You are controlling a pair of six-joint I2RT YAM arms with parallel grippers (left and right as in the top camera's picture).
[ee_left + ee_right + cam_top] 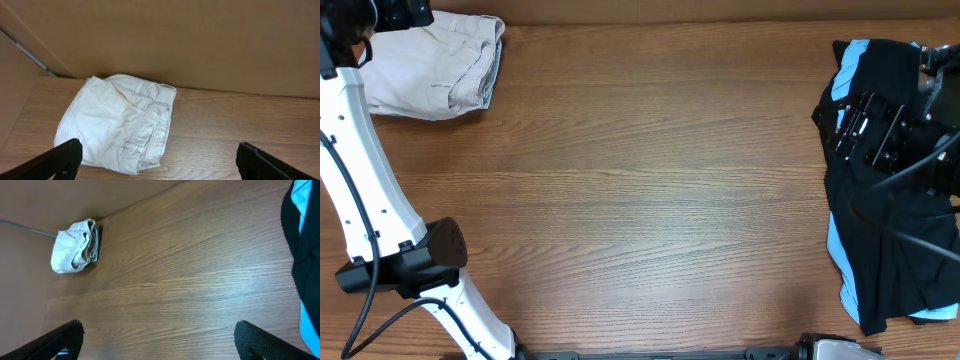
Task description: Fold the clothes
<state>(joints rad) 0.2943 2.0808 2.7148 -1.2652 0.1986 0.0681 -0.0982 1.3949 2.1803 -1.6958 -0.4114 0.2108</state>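
Folded pale beige shorts (435, 62) lie at the table's far left corner; the left wrist view shows them (117, 122) with waistband and belt loop up. My left gripper (157, 162) is open and empty above their near edge. A black garment with light-blue panels (885, 225) lies spread at the right edge; its edge shows in the right wrist view (302, 255). My right gripper (160, 342) is open and empty over bare wood; its arm (875, 125) hangs over the black garment. The beige shorts also show far off in the right wrist view (75, 246).
A brown cardboard wall (200, 40) backs the table behind the beige shorts. The left arm's white links and black joint (420, 255) stand at the front left. The wooden table top (650, 190) stretches between the two garments.
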